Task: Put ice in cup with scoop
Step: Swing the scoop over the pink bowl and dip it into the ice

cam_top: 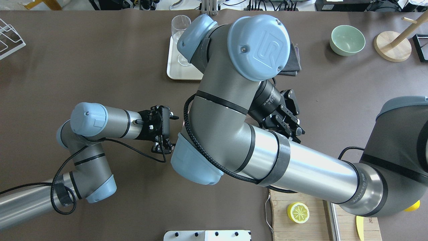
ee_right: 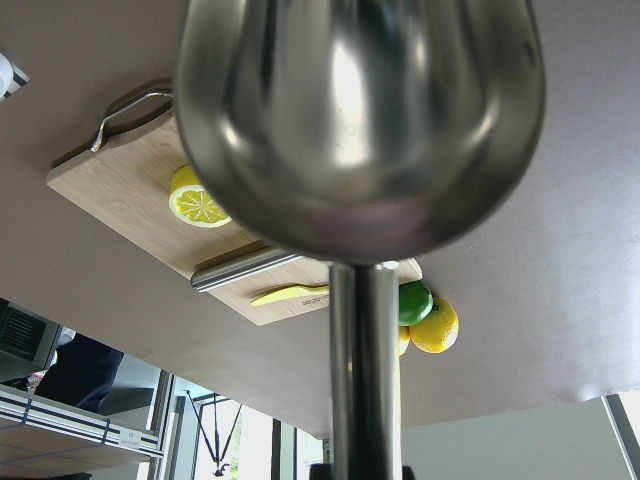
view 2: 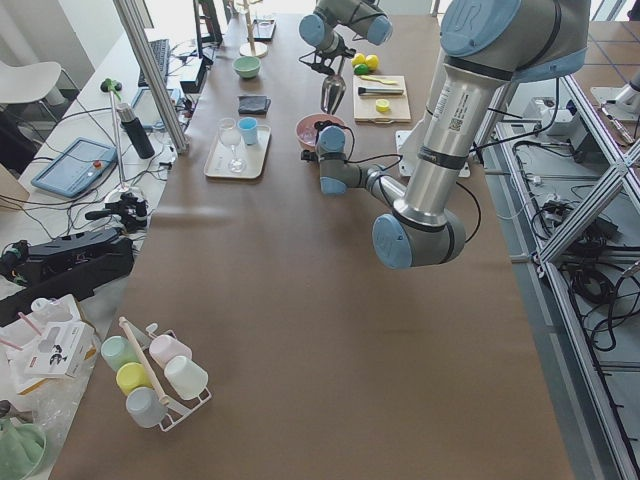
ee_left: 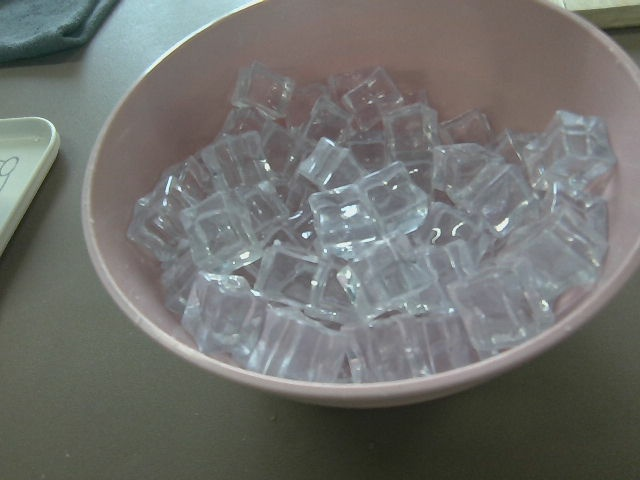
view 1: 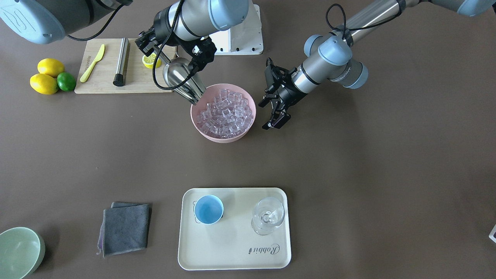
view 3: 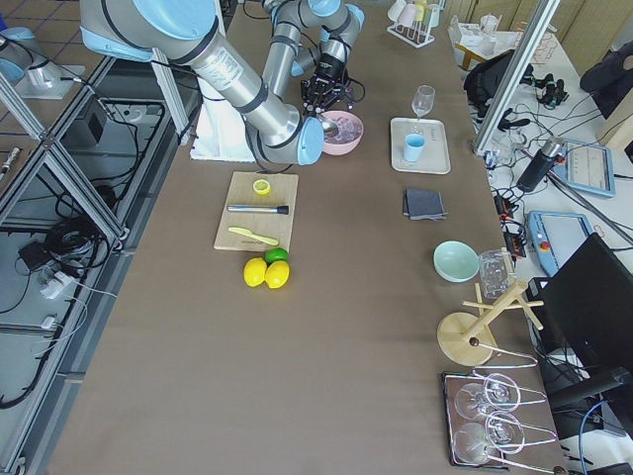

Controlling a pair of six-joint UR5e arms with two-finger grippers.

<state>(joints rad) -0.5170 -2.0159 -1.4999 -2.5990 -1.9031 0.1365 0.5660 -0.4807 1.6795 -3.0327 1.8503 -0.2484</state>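
Scoop tip at pink bowl rim

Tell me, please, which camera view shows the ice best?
The left wrist view: the ice fills the frame, single cubes distinct in the pink bowl. The front-facing view shows the whole pile, smaller. The side views show it tiny; overhead, the right arm hides it; the right wrist view faces the scoop instead.

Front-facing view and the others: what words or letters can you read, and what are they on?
"Rabbit": curly script, upside down in the front-facing view, on the cream tray.
"UR": logo on the right arm's blue joint cap.
Print on the cutting board: too small to read.
Lettering on the right arm's silver tube: too blurred to read.
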